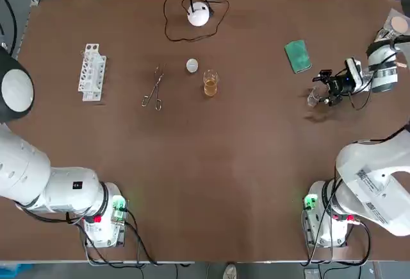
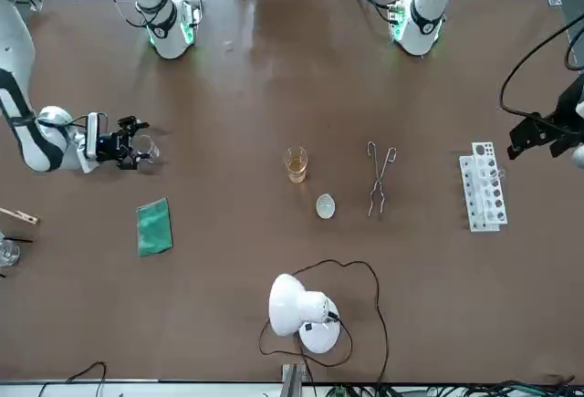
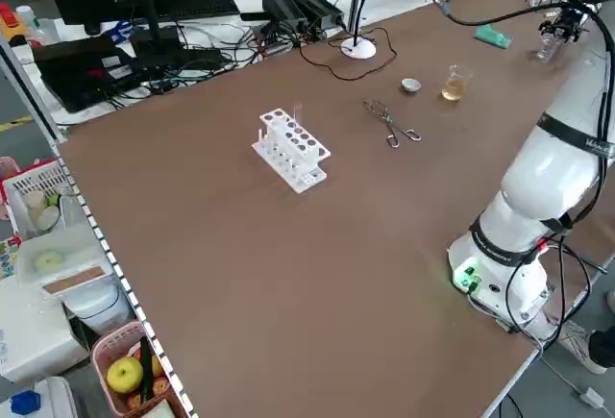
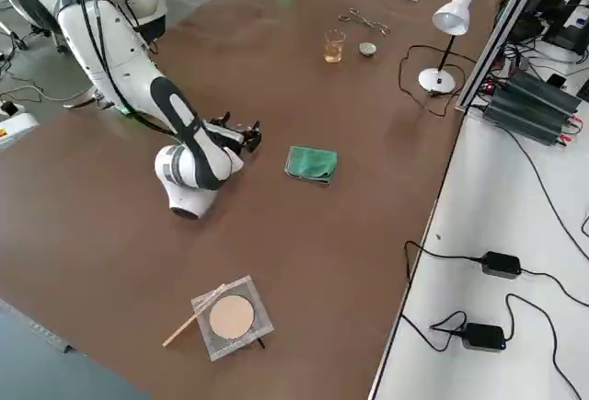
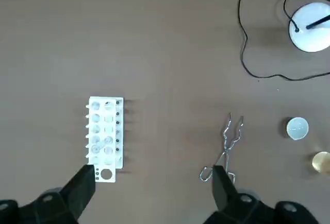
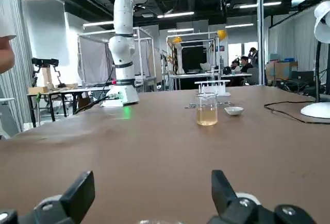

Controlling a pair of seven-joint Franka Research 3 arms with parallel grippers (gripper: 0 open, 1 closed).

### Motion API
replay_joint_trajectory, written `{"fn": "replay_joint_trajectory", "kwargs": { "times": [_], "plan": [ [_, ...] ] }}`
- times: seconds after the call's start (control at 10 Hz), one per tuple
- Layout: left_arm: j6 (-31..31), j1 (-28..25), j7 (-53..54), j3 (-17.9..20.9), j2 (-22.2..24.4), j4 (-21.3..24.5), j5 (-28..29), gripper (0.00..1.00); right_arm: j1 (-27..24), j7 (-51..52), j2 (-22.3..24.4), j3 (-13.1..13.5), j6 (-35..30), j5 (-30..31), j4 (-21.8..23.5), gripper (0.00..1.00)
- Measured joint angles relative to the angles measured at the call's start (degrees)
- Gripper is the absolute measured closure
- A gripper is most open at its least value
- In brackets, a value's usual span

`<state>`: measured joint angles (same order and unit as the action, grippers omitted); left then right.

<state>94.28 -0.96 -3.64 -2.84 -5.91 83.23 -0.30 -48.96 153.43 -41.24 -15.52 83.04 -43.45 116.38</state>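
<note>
- My right gripper (image 2: 139,144) lies sideways, low over the table near its right edge. The fingers are spread wide and pinch nothing. I reckon it's flat like that so the fingers can pass either side of a wall instead of coming down on a rim.
- The small clear glass (image 2: 151,151) stands right at those fingertips. My wrist camera only catches a sliver of its rim, so I can't tell if a finger touches it or if anything's inside.
- Just past it lies a folded green cloth (image 1: 297,56), apart from the glass.
- Mid-table there's a beaker (image 1: 211,84) of amber liquid with a little white dish (image 1: 192,66) near it, and tongs (image 1: 154,90) off to its left.
- On the left side is the test tube rack (image 1: 91,72). Can't make out whether any tubes are in it.
- My left gripper (image 5: 152,171) hangs high above that rack, fingers apart and empty. Probably parked there to keep clear.
- Farthest off, a white lamp (image 1: 198,14) stands at the far edge, its cable looping on the table.
</note>
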Motion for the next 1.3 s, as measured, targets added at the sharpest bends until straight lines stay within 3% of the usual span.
{"fn": "replay_joint_trajectory", "kwargs": {
  "times": [0.5,0.8,1.3],
  "plan": [
    [0.0,0.1,0.0,0.0,0.0,0.0,0.0,0.0,1.7,-24.9,17.8,-0.5,-1.1,0.0,1.0,0.0],
    [0.0,0.0,0.0,0.1,0.0,0.0,0.0,0.0,5.9,-42.6,26.5,-0.5,5.1,0.0,2.7,0.0],
    [0.0,-0.1,0.0,0.1,0.0,0.0,0.0,0.0,16.1,-73.2,36.5,-0.8,15.8,0.0,2.9,0.0]
  ]
}}
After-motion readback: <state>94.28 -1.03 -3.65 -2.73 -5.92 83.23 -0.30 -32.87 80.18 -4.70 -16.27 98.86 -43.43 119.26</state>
